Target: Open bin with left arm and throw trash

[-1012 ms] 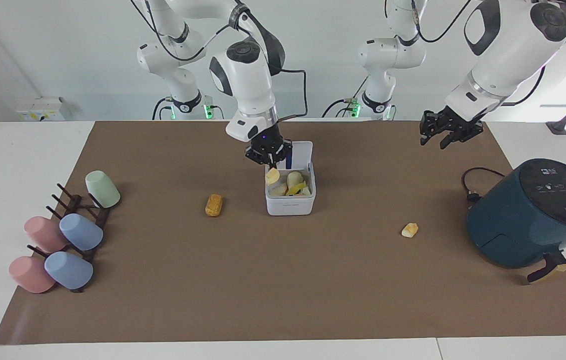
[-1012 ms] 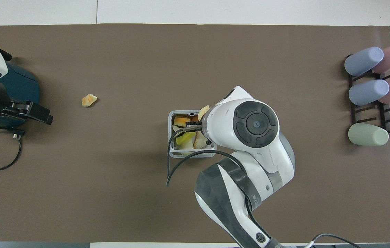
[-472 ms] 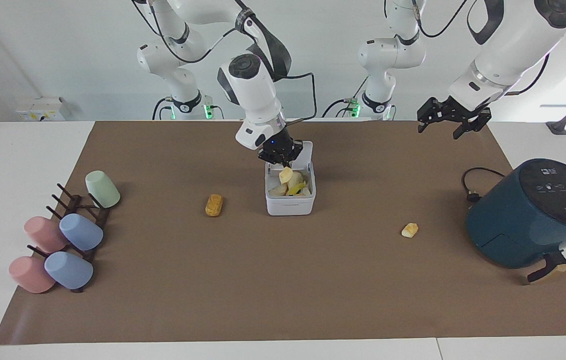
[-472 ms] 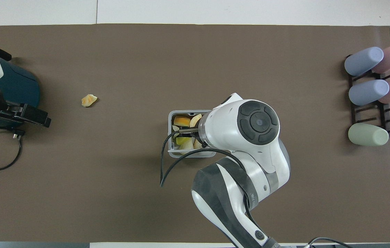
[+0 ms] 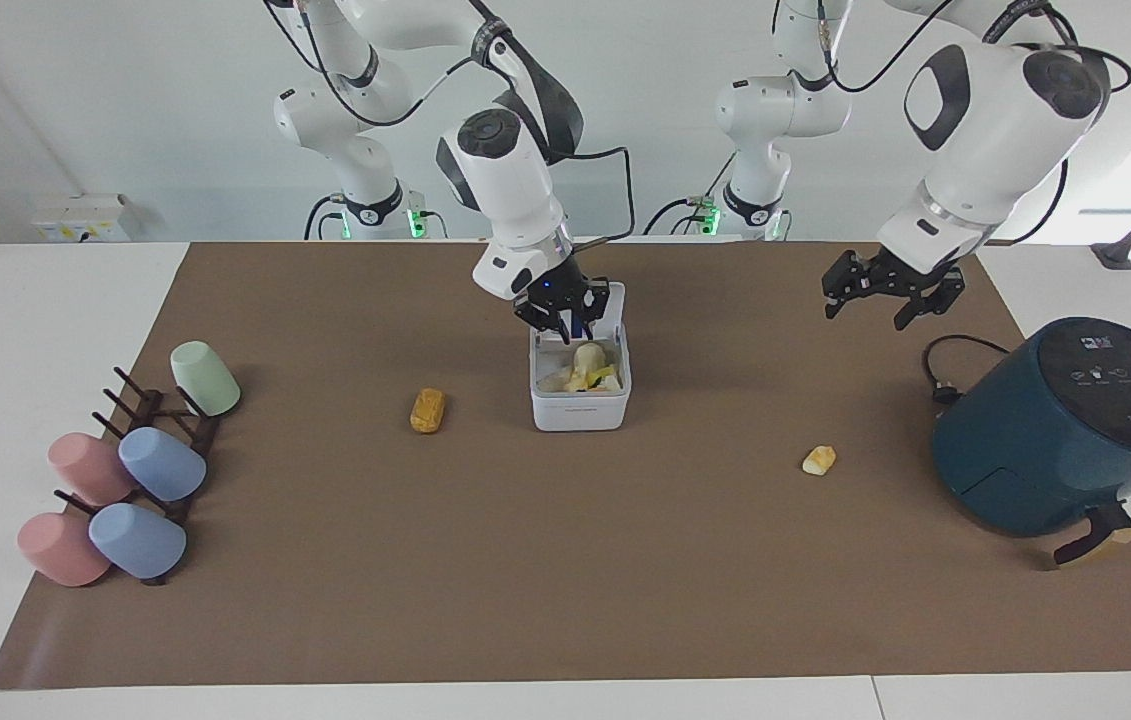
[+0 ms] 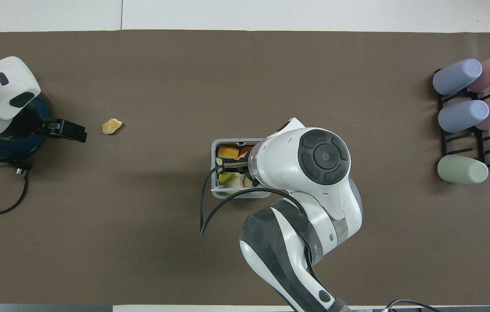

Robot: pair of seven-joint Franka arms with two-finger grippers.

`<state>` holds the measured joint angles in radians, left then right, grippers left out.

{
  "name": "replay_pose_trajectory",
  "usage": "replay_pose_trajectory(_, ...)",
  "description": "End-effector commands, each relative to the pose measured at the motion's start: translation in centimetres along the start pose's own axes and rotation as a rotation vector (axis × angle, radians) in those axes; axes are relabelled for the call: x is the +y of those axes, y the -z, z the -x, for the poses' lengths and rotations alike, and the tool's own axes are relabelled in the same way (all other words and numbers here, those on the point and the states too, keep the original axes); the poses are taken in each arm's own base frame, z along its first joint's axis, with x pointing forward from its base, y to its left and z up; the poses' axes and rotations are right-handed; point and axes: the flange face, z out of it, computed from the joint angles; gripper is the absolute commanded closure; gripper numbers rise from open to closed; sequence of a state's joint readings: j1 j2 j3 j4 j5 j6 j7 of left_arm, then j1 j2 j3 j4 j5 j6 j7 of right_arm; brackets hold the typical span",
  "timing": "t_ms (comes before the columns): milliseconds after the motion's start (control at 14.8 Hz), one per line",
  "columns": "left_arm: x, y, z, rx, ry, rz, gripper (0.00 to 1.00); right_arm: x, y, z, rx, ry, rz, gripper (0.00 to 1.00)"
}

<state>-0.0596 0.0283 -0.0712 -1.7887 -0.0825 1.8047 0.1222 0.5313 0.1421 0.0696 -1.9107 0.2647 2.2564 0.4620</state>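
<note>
The white bin [image 5: 580, 410] stands mid-mat with its lid [image 5: 607, 300] flipped up, and holds several scraps. It also shows in the overhead view [image 6: 238, 141]. The pale yellow wedge [image 5: 587, 358] lies in it. My right gripper [image 5: 565, 312] hangs open just over the bin. The orange-brown lump [image 5: 428, 410] lies on the mat beside the bin, toward the right arm's end; the right arm hides it in the overhead view. The yellow-white chunk [image 5: 819, 460] [image 6: 111, 126] lies toward the left arm's end. My left gripper [image 5: 890, 295] [image 6: 69, 130] is open in the air, between the chunk and the air fryer.
A dark teal air fryer [image 5: 1055, 430] [image 6: 6, 149] with its black cord [image 5: 945, 370] stands at the left arm's end. A rack of pastel cups [image 5: 125, 470] [image 6: 470, 117] stands at the right arm's end.
My right gripper carried the pale wedge over the bin and let it go; it now lies in the bin. My left gripper rose, then came down toward the yellow-white chunk.
</note>
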Motion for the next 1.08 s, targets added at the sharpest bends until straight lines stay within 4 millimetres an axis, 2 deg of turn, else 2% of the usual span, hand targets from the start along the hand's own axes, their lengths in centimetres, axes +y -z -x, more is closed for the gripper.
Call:
replay_pose_trajectory(0, -0.8, -6.2, -2.3, 0.006, -0.065, -0.022, 0.00, 0.5, 0.9, -0.3, 0.009, -0.014, -0.025, 0.00)
replay_pose_trajectory(67, -1.1, -7.8, -2.9, 0.011, -0.108, -0.037, 0.00, 1.0, 1.5, -0.7, 0.018, -0.020, -0.023, 0.00)
replay_pose_trajectory(337, -2.0, -15.0, -3.5, 0.062, -0.164, -0.062, 0.00, 6.0, 6.2, -3.1, 0.059, -0.095, -0.014, 0.00)
replay_pose_trajectory(540, -2.6, -18.9, -4.9, 0.077, -0.175, -0.078, 0.00, 9.1, 7.9, -4.1, 0.080, -0.103, 0.058, 0.00)
replay_pose_trajectory(675, -3.0, -19.6, -5.5, 0.078, -0.204, -0.112, 0.00, 12.1, 9.1, -4.9, 0.094, -0.101, 0.151, 0.00)
replay_pose_trajectory(810, -3.2, -20.4, -6.0, 0.090, -0.214, -0.126, 0.00, 14.3, 9.3, -5.5, 0.092, -0.132, 0.174, 0.00)
replay_pose_trajectory(944, -3.4, -21.4, -6.1, 0.094, -0.210, -0.125, 0.00, 17.9, 9.0, -5.9, 0.085, -0.184, 0.189, 0.00)
replay_pose_trajectory(1012, -3.4, -21.5, -6.0, 0.094, -0.207, -0.124, 0.07, 19.4, 8.1, -5.8, 0.070, -0.205, 0.198, 0.00)
